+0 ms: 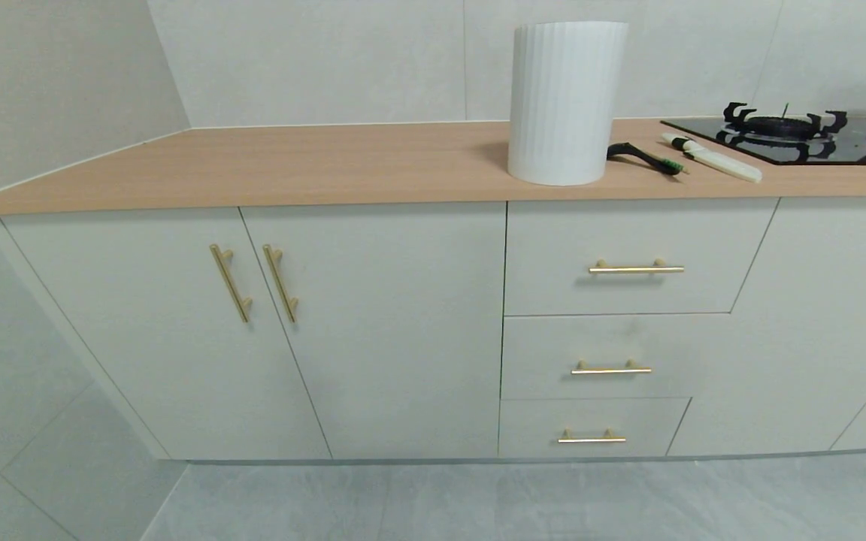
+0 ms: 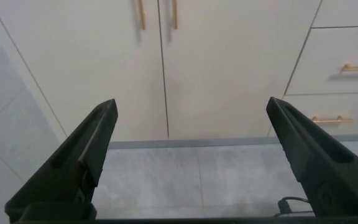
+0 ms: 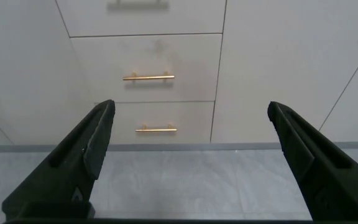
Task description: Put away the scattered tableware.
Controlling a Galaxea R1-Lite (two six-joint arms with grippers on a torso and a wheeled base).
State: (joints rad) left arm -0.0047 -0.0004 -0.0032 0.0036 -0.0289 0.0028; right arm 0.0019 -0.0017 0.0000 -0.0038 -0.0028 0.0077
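Tableware (image 1: 719,160) on countertop (image 1: 290,161), well above left end effector (image 2: 191,102) and right end effector (image 3: 191,104), both spread wide, empty

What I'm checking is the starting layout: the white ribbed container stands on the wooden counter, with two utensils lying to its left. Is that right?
Not quite. In the head view the black-handled utensil and the white utensil lie to the right of the white ribbed container; it does stand on the wooden counter.
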